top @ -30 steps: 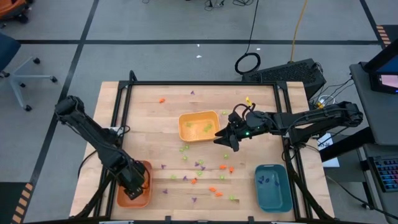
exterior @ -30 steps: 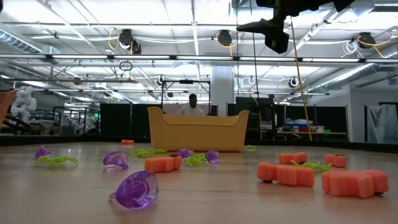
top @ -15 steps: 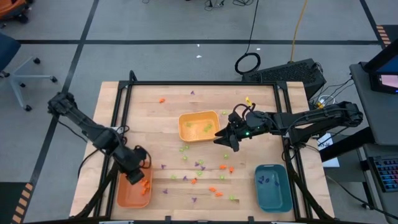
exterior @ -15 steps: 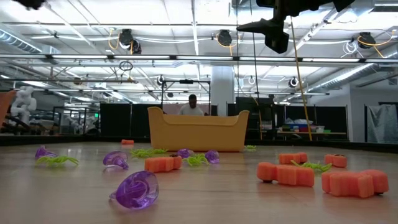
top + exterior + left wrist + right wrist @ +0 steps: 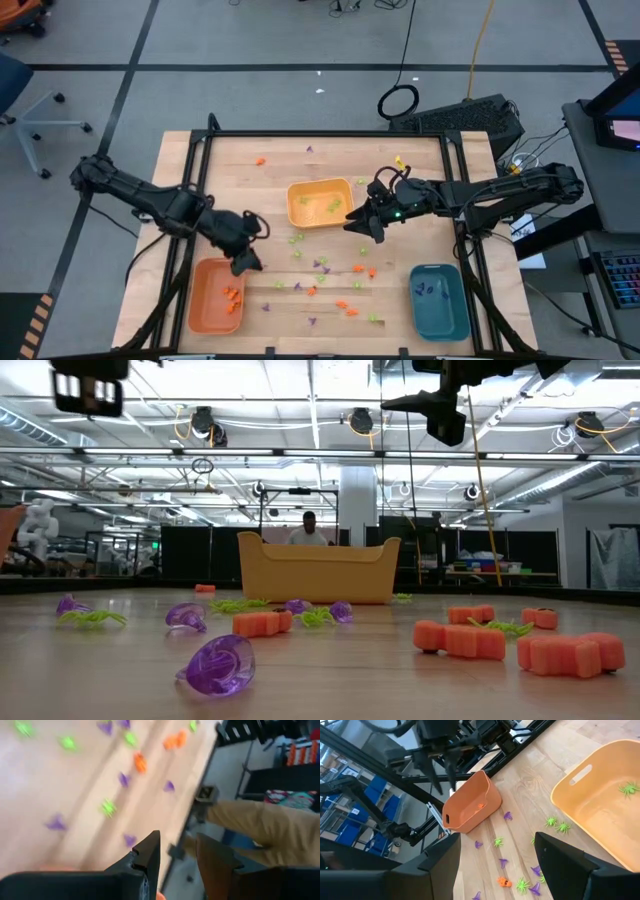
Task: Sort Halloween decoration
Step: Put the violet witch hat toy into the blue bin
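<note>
Three rectangular plastic trays sit on my pale wooden worktop (image 5: 230, 170), and I'm placing everything off the yellow one (image 5: 319, 203) in the middle. My left hand (image 5: 247, 262) hangs above the worktop on the left side of that yellow tray, just past the far right corner of the orange tray (image 5: 215, 295), over bare wood. Its two dark fingers (image 5: 148, 854) are drawn in to a narrow gap, and I can see nothing between them. My right hand (image 5: 362, 224) hovers just off the yellow tray's right edge, fingers spread wide, holding nothing; through its own camera the yellow tray fills the right side with small light green spider pieces (image 5: 628, 788) lying inside.

Scattered Halloween decoration pieces (image 5: 318, 270) in orange, light green and purple lie mostly on the near side of the yellow tray, between the orange tray and the teal tray (image 5: 438, 300). A few orange pieces (image 5: 232, 296) rest in the orange tray, some purple ones (image 5: 428, 290) in the teal tray. One orange piece (image 5: 260, 160) and one purple piece (image 5: 309, 150) lie on the far side of the yellow tray, well apart from the rest.

From table height, a purple ring-shaped piece (image 5: 216, 663) sits closest to the camera, chunky orange pieces (image 5: 455, 639) to its right, the yellow tray behind them. A person (image 5: 309, 529) shows beyond that tray, in the room.
</note>
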{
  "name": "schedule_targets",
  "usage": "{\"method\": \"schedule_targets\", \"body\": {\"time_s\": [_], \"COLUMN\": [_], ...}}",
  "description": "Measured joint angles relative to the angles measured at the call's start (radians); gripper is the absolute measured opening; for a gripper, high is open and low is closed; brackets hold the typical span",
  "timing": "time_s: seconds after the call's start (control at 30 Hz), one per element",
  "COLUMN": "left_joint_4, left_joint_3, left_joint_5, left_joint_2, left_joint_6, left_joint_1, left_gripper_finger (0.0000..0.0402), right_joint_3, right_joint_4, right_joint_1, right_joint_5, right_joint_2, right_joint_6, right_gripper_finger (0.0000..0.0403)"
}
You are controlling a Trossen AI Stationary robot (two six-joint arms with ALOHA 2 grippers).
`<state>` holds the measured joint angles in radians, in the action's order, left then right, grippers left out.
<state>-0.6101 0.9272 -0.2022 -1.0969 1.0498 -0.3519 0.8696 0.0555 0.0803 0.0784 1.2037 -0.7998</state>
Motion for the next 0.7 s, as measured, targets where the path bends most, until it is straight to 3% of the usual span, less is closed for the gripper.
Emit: {"method": "schedule_targets", "body": {"time_s": [0.2,0.37,0.7], "left_joint_4": [-0.008,-0.018,-0.020], "left_joint_3": [0.000,0.000,0.000], "left_joint_5": [0.110,0.169,0.208], "left_joint_2": [-0.018,-0.091,-0.287], "left_joint_6": [-0.228,-0.408,-0.454], "left_joint_1": [0.068,0.080,0.083], "left_gripper_finger": [0.0126,0.0169,0.0277], "right_joint_3": [0.000,0.000,0.000], "right_joint_4": [0.000,0.000,-0.021], "right_joint_1": [0.000,0.000,0.000], "right_joint_5": [0.000,0.000,-0.003], "right_joint_2": [0.000,0.000,0.000], "right_joint_6": [0.000,0.000,0.005], "right_gripper_finger": [0.0240,0.0240,0.0240]}}
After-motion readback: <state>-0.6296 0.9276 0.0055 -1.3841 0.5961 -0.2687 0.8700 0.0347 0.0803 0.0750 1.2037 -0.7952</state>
